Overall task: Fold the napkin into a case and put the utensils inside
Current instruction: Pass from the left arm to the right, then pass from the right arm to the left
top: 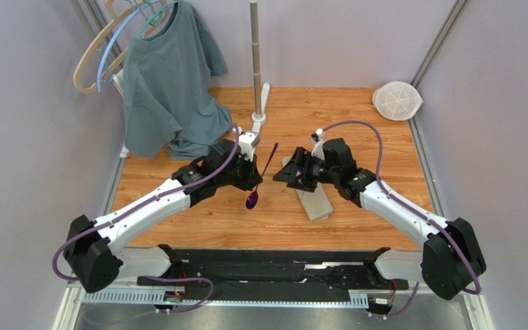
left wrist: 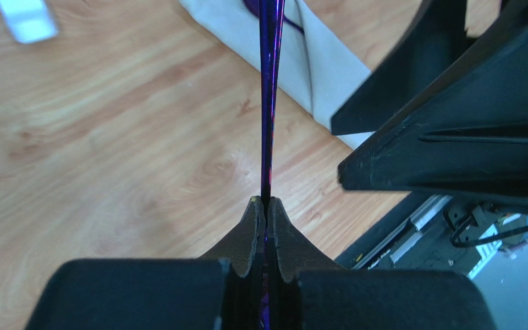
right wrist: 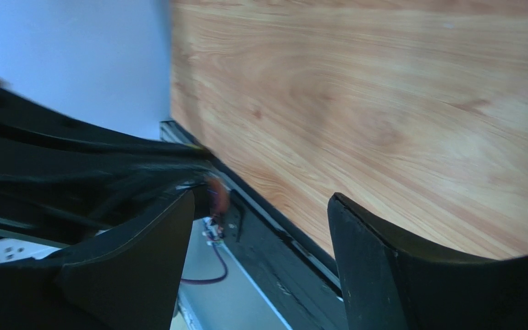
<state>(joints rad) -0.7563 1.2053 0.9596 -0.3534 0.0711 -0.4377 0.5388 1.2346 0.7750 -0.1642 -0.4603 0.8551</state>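
My left gripper is shut on a spoon and holds it above the wooden table. The purple bowl hangs toward me and the thin handle points up and away. In the left wrist view the handle runs from my closed fingertips toward the beige case, where a purple bit of a second spoon shows in the fold. The case lies under my right arm. My right gripper is open and empty, facing the left one; its fingers stand wide apart.
A grey-green T-shirt hangs on hangers at the back left. A grey pole on a white stand rises behind the grippers. A white mesh disc leans at the back right. A black rail runs along the near edge.
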